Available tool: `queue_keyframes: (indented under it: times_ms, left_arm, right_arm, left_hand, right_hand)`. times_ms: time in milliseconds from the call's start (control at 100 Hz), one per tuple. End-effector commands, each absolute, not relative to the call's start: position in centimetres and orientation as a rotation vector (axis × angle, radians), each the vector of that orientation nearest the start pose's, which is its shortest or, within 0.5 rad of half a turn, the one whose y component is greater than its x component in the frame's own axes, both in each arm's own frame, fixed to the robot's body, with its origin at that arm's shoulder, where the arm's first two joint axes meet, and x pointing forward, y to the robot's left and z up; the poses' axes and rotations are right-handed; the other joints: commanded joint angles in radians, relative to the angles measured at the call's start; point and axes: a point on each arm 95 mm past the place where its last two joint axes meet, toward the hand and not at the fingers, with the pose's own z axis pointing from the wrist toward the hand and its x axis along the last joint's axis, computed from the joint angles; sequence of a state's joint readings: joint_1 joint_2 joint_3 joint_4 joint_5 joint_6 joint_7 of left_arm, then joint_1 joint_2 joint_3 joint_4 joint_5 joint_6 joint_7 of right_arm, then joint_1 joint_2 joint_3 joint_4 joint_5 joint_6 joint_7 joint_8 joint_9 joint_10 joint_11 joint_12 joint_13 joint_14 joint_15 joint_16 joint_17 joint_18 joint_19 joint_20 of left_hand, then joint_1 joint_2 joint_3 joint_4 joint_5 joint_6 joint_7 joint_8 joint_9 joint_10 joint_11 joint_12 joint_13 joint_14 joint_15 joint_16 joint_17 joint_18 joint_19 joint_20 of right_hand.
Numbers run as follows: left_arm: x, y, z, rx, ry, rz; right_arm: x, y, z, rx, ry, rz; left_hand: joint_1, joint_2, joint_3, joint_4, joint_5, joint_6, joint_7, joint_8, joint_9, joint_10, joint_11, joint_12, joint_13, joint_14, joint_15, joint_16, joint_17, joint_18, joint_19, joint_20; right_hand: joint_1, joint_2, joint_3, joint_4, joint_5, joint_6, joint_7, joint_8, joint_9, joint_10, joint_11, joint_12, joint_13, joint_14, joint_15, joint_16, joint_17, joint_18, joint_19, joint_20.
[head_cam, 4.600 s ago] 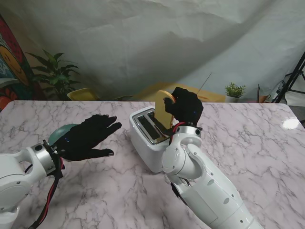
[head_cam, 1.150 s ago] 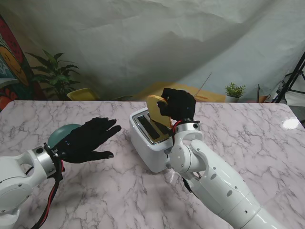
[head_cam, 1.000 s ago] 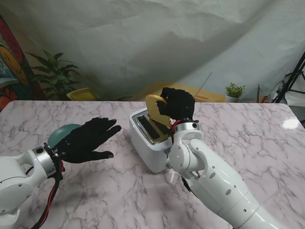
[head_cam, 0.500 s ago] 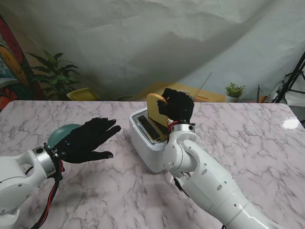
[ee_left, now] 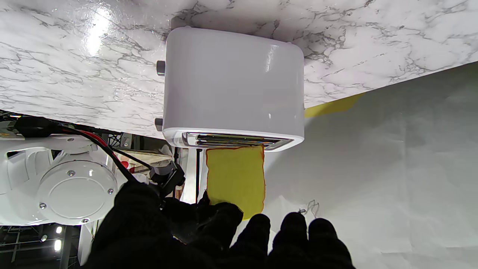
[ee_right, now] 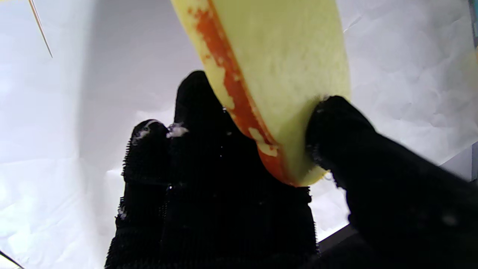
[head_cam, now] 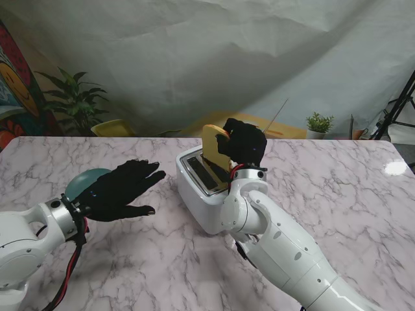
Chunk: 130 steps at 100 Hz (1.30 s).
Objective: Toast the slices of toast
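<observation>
Stand view, left to right. Plant point(head_cam: 72, 98) behind the table's far left corner. Teal dish point(head_cam: 83, 183) on the marble table point(head_cam: 337, 188), partly hidden by the left wrist. Left hand point(head_cam: 120, 188) hovers over the table beside the dish, palm down, fingers spread, holding nothing; well apart from the toaster.

Toaster point(head_cam: 206, 192): white, two slots on top, standing mid-table. Left wrist view shows its side wall point(ee_left: 233, 84) facing the left hand, with two small knobs on one end.

Toast point(head_cam: 214, 148): yellow slice with orange crust, held upright over the toaster, lower edge at the slot nearer the right arm. From the left wrist view the slice point(ee_left: 235, 179) meets the toaster's top rim; how deep it sits in the slot cannot be told.

Right hand point(head_cam: 245, 144): closed on the slice's upper end. Right wrist view confirms a pinch, thumb point(ee_right: 343, 127) on one face of the slice point(ee_right: 283, 63), fingers point(ee_right: 198, 112) behind the other face, crust edge between.

Small potted plant point(head_cam: 318, 123) behind the table's far edge, to the right. Tripod point(head_cam: 397, 107) at the far right.
</observation>
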State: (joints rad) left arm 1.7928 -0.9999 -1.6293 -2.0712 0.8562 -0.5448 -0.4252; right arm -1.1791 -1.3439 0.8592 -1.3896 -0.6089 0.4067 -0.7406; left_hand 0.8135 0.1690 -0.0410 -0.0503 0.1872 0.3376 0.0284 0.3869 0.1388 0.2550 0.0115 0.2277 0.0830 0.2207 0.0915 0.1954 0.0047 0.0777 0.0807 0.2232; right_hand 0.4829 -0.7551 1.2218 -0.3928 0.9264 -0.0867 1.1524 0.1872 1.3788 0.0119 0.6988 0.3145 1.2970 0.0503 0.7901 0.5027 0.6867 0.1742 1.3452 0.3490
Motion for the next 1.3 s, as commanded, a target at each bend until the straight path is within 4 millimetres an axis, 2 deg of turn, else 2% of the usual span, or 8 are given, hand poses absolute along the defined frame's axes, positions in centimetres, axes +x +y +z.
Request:
queue_keyframes:
  times_ms: [0, 160, 310, 1010, 1290]
  left_arm:
    - [33.4, 3.1, -20.1, -0.793, 1.939, -1.607]
    - [33.5, 3.0, -20.1, -0.795, 1.939, -1.607]
    - [33.5, 3.0, -20.2, -0.794, 1.939, -1.611]
    - [33.4, 3.1, -20.3, -0.795, 1.940, -1.607]
    - [33.4, 3.2, -20.3, -0.791, 1.941, -1.609]
  right_arm:
    - [46.4, 11.8, -23.8, 1.189, 0.593, 1.764]
    - [46.3, 11.8, -23.8, 1.169, 0.592, 1.769]
    - [46.3, 11.6, -23.7, 1.162, 0.597, 1.762]
    - [46.6, 12.1, -24.8, 1.212, 0.603, 1.730]
    - [46.7, 12.2, -25.1, 1.231, 0.602, 1.709]
  left_hand:
    - [0.004, 0.050, -0.004, 0.007, -0.005, 0.014, 0.001, -0.009, -0.021, -0.012, -0.008, 0.015, -0.033, -0.003, -0.003, -0.005, -0.001, -0.044, -0.044, 0.010]
    - [0.005, 0.049, -0.004, 0.007, -0.005, 0.014, 0.001, -0.009, -0.022, -0.012, -0.008, 0.015, -0.034, -0.002, -0.003, -0.005, -0.002, -0.044, -0.044, 0.010]
    - [0.004, 0.050, -0.004, 0.007, -0.005, 0.014, 0.001, -0.009, -0.022, -0.011, -0.008, 0.015, -0.034, -0.002, -0.004, -0.006, -0.002, -0.044, -0.044, 0.010]
    - [0.004, 0.049, -0.004, 0.007, -0.004, 0.014, 0.002, -0.009, -0.023, -0.010, -0.008, 0.014, -0.034, -0.003, -0.005, -0.005, -0.002, -0.044, -0.044, 0.009]
    - [0.003, 0.048, -0.004, 0.007, -0.004, 0.013, 0.002, -0.009, -0.024, -0.011, -0.008, 0.014, -0.034, -0.002, -0.005, -0.005, -0.003, -0.044, -0.044, 0.009]
  right_hand:
    - [0.057, 0.026, 0.029, 0.050, 0.001, -0.049, 0.048, -0.020, 0.056, 0.011, 0.027, 0.000, 0.023, -0.015, 0.041, 0.014, 0.018, 0.011, 0.033, 0.016]
    - [0.058, 0.004, 0.020, 0.054, 0.020, 0.016, 0.055, -0.050, 0.086, 0.024, 0.015, -0.011, 0.023, -0.006, 0.076, 0.012, 0.036, 0.016, 0.042, 0.014]
    - [0.048, -0.015, 0.002, 0.064, 0.030, 0.041, 0.067, -0.077, 0.089, 0.031, 0.033, -0.012, 0.021, -0.001, 0.099, 0.010, 0.047, 0.025, 0.051, 0.012]
    - [0.003, -0.050, -0.075, 0.058, 0.043, 0.013, 0.144, -0.083, 0.089, 0.004, 0.113, -0.018, 0.022, -0.018, 0.150, 0.013, 0.069, 0.020, 0.062, 0.004]
    - [0.000, -0.052, -0.086, 0.057, 0.048, 0.013, 0.155, -0.087, 0.089, 0.007, 0.130, -0.017, 0.023, -0.017, 0.164, 0.017, 0.073, 0.028, 0.064, 0.002]
